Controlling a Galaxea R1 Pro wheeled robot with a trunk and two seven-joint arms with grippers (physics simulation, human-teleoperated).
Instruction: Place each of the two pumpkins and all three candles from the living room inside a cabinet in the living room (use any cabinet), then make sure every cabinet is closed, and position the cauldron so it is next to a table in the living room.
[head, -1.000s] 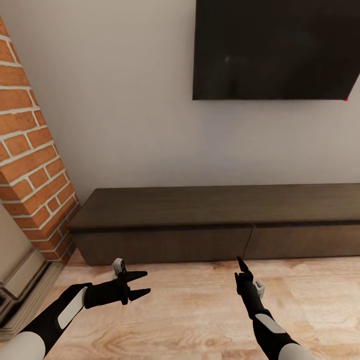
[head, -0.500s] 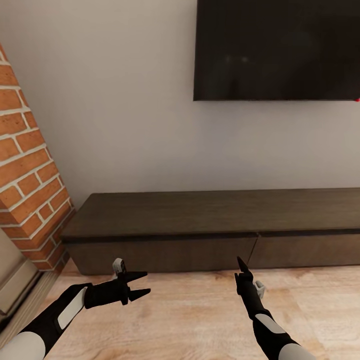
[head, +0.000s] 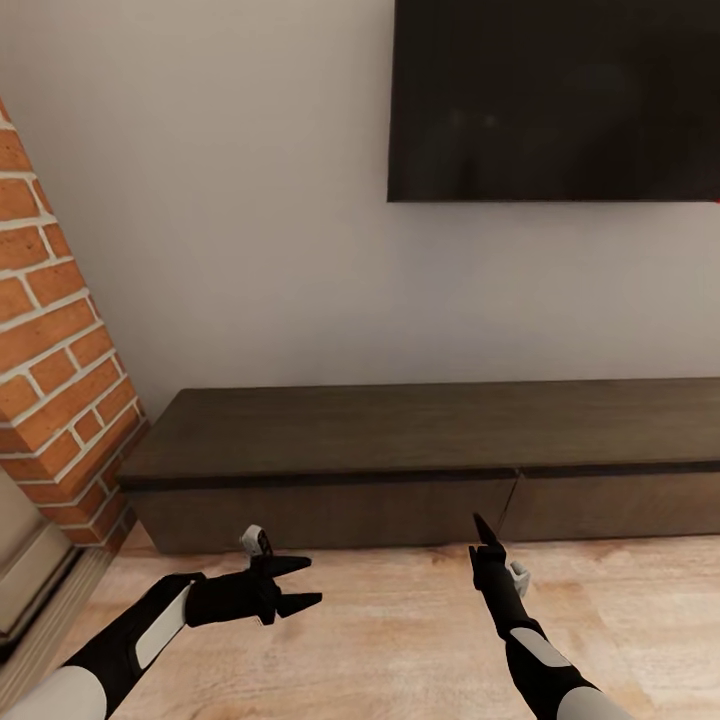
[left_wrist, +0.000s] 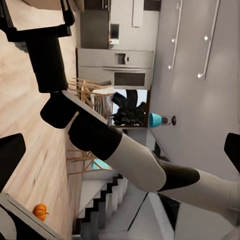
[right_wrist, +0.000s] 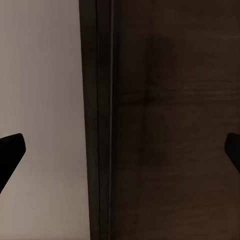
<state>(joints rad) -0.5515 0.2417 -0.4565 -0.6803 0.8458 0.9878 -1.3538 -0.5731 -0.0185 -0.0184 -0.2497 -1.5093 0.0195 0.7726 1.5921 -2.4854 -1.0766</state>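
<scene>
The robot faces the cabinet (head: 430, 450), a long, low, dark brown one that sits on the wooden floor (head: 400, 640) against a pale wall (head: 230, 230). Its drawer fronts are shut and its flat top is bare. A big black screen (head: 555, 100) hangs on the wall above the cabinet. A red brick column (head: 55, 370) stands at the left end of the cabinet. Both arms reach out low over the floor, in front of the cabinet and not touching it. The left gripper (head: 300, 583) points sideways toward the other arm, and its jaws are apart with nothing between them. The right gripper (head: 483, 533) points at the cabinet front, close to the seam between two drawers. In the right wrist view its two dark tips sit far apart with nothing in between, and the dark wood of the cabinet (right_wrist: 170, 120) is right ahead. In the left wrist view, one small orange pumpkin (left_wrist: 40, 211) sits on the floor far across the room, well apart from the robot, with stairs (left_wrist: 102, 210) nearby and wooden chairs (left_wrist: 92, 97) farther off.
</scene>
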